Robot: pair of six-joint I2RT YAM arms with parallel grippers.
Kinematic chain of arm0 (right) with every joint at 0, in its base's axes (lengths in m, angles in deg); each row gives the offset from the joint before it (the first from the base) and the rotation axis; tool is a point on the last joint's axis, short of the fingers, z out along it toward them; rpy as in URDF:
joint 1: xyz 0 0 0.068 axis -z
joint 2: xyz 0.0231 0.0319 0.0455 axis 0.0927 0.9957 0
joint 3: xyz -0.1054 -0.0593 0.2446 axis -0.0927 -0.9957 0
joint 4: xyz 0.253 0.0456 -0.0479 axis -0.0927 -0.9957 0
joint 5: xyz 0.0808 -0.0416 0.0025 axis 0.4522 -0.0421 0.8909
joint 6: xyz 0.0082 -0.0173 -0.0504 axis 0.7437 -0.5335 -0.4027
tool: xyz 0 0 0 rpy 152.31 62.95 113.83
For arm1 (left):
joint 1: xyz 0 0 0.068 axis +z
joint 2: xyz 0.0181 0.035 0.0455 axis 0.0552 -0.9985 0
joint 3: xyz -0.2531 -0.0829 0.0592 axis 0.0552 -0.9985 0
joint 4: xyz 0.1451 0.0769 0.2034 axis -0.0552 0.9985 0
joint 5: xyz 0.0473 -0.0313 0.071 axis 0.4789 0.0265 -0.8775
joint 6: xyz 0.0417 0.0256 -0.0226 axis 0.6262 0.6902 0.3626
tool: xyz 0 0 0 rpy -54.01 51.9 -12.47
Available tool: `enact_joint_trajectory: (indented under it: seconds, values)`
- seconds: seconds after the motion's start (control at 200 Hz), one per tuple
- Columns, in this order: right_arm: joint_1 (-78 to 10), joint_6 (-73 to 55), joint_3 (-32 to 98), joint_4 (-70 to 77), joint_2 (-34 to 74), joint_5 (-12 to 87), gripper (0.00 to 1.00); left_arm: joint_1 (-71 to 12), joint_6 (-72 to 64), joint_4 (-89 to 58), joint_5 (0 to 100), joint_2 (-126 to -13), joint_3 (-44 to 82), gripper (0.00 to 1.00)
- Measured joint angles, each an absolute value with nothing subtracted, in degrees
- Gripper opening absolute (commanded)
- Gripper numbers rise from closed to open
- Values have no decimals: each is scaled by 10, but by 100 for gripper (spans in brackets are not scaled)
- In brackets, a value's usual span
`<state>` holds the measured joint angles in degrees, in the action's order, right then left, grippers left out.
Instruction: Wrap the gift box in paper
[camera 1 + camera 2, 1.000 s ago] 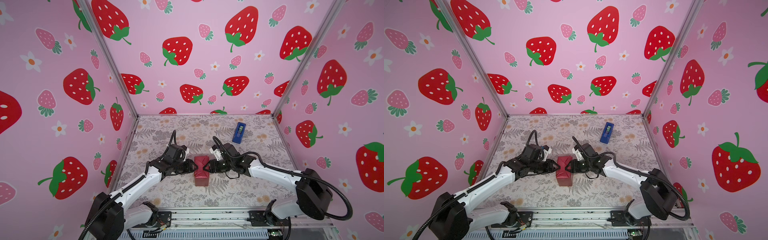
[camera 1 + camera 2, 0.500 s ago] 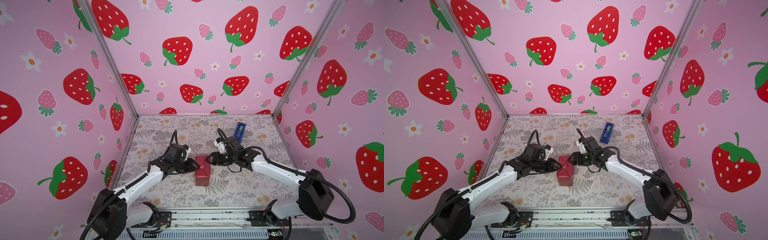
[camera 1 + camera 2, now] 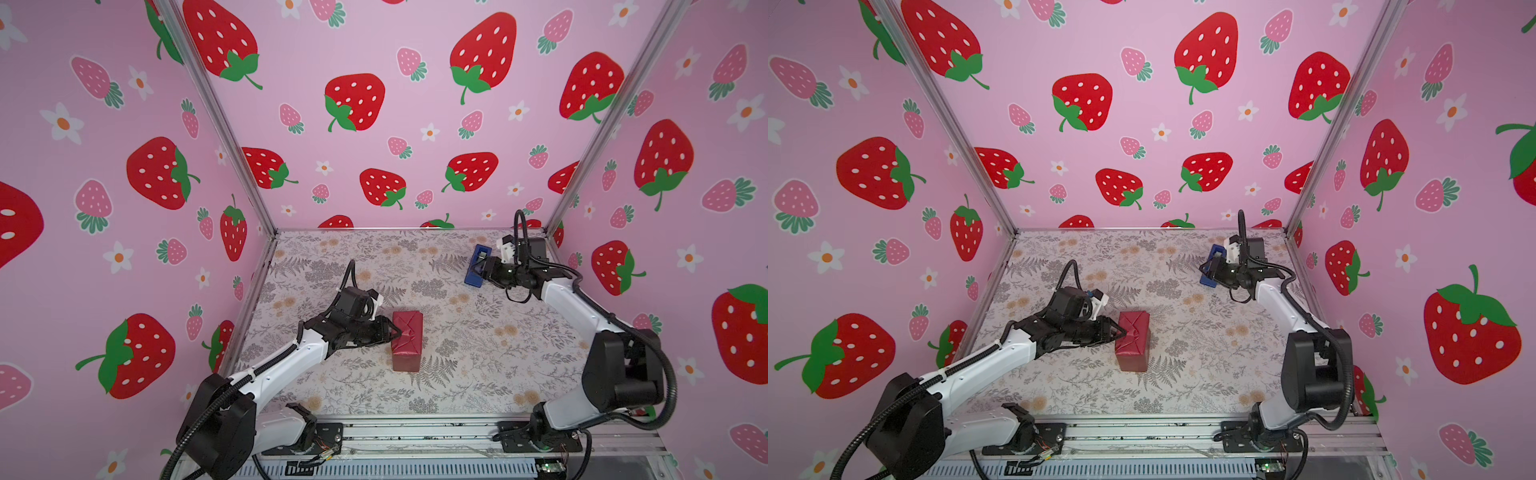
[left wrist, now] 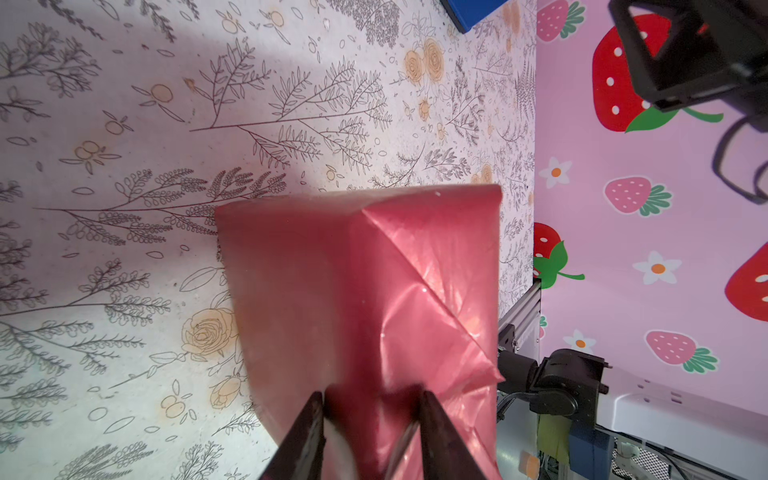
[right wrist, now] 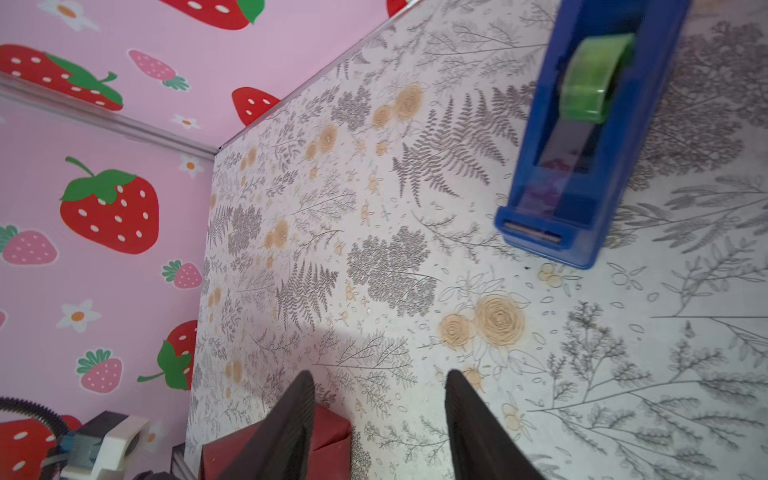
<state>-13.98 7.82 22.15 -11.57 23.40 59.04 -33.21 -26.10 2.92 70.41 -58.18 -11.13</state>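
Centrally, the paper (image 3: 407, 340) lies folded around the gift box, hiding it, mid-table (image 3: 478, 374) with bare floral surface on every side. The left gripper (image 4: 370, 411) meets its left end, jaws narrow against the folded flap; whether they pinch it cannot be told. The right gripper (image 5: 378, 374), jaws apart and empty, hovers near the far right corner, just beside the blue tape dispenser (image 5: 652, 83) with its green roll (image 5: 594, 79).

Frame centre: the gift box (image 3: 406, 359), covered in red paper (image 3: 409, 328), stands on the floral table (image 3: 478, 353); the left gripper (image 3: 395, 332) touches its left edge. Upper right, the right gripper (image 3: 482, 269) is just beside the blue tape dispenser (image 3: 472, 279).
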Motion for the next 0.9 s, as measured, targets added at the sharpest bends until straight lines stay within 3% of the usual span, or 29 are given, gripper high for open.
enact_joint_trajectory:
  seconds: [0.255, 0.71, 0.9]
  values:
    - [-63, 80, 267, -100, 373, 683, 36, -332, -259, 31, 703, -581, -111, 40]
    - [-56, 111, 338, -27, 496, 761, 34, -332, -246, 42, 697, -579, -108, 40]
    - [-54, 139, 345, 21, 530, 803, 27, -332, -246, 46, 696, -579, -107, 40]
